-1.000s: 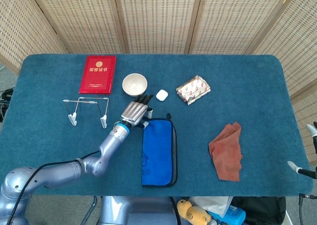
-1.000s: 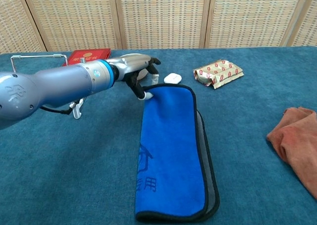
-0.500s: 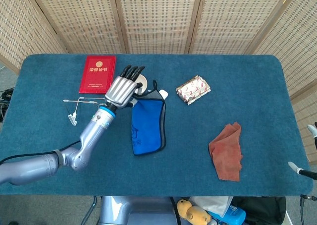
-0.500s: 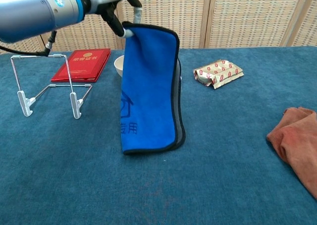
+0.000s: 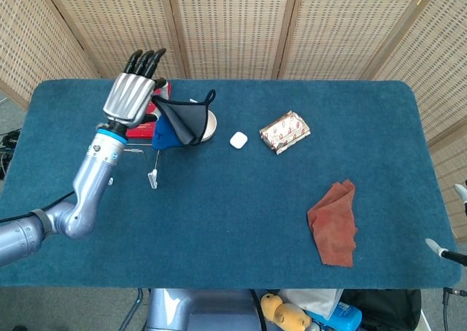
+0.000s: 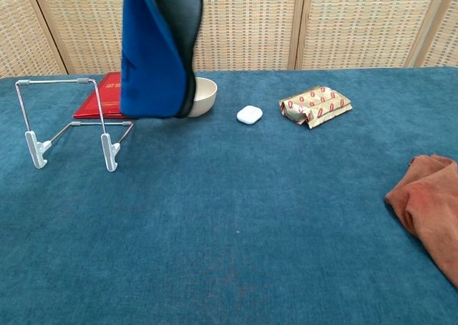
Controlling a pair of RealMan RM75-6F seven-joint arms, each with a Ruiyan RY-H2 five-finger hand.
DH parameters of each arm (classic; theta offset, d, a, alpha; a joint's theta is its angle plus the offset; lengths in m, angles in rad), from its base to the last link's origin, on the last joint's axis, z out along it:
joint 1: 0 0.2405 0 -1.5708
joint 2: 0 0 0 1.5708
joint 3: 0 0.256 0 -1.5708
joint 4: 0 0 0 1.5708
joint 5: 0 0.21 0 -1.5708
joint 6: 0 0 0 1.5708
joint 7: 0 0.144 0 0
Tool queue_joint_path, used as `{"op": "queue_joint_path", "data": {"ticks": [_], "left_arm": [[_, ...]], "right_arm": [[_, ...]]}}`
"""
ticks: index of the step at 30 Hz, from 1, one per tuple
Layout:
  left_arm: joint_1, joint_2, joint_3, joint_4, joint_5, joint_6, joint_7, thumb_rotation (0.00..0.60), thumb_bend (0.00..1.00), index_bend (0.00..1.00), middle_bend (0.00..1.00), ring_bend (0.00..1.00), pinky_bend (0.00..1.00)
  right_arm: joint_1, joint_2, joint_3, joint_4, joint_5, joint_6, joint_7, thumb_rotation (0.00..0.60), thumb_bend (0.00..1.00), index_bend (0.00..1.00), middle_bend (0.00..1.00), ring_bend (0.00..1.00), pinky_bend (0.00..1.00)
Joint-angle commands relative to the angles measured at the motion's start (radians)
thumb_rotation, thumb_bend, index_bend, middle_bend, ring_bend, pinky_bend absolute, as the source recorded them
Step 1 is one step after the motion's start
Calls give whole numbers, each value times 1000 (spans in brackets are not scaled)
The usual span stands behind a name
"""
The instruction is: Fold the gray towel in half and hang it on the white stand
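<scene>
My left hand (image 5: 133,94) is raised high over the table's back left and grips the top edge of the folded towel (image 5: 177,124). The towel (image 6: 156,51) is blue outside, gray inside and black-edged. It hangs clear of the table, its lower end in front of the white bowl (image 6: 204,96). In the chest view the hand itself is above the frame. The white wire stand (image 6: 68,121) stands upright to the left of the towel; in the head view my forearm hides the left part of the stand (image 5: 152,176). Only two spread fingertips of my right hand (image 5: 446,222) show, at the right edge, holding nothing.
A red booklet (image 6: 100,103) lies behind the stand. Right of the bowl lie a small white case (image 5: 238,139) and a patterned packet (image 5: 284,132). A rust-brown cloth (image 5: 336,225) is crumpled at the front right.
My left hand has lifted the folded towel off the table and carried it up and to the back left, toward the stand. The right hand has stayed put.
</scene>
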Motion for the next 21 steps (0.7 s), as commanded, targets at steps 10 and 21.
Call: {"op": "queue_joint_path", "data": {"ticks": [10, 21], "left_arm": [[118, 133, 0, 25, 77, -46, -276, 600, 674, 815, 0, 0, 0], [262, 239, 58, 27, 208, -37, -518, 600, 674, 815, 0, 0, 0]], "right_arm": [[-5, -4, -10, -21, -22, 15, -32, 600, 0, 0, 0, 0, 0], [-8, -5, -17, -28, -40, 25, -41, 600, 0, 0, 0, 0, 0]]}}
